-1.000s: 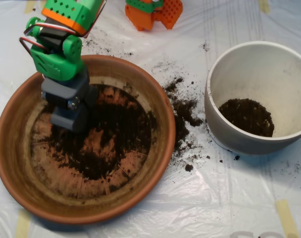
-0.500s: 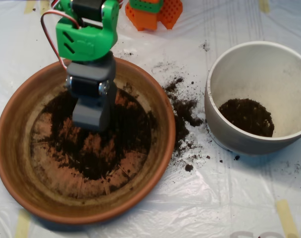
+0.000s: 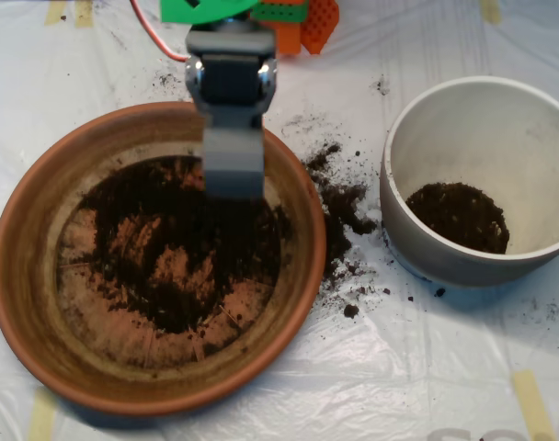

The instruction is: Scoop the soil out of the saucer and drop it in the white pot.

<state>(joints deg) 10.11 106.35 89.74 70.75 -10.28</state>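
Overhead view: scoop (image 3: 232,170) hangs over saucer's (image 3: 22,276) top-right rim; can't tell if it's closed or loaded. Soil (image 3: 183,253) mostly in saucer, some in white pot (image 3: 463,119). Risk: crumbs drop onto plastic sheet (image 3: 427,367) btwn dishes, w/ earlier spill (image 3: 339,207).

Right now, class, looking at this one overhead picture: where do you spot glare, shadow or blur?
Overhead view: pale glare on the wrinkled plastic sheet; the white pot throws a bluish shadow below its wall; the scoop looks soft-edged and slightly blurred; the soil in the saucer reads as dark mass with little detail.
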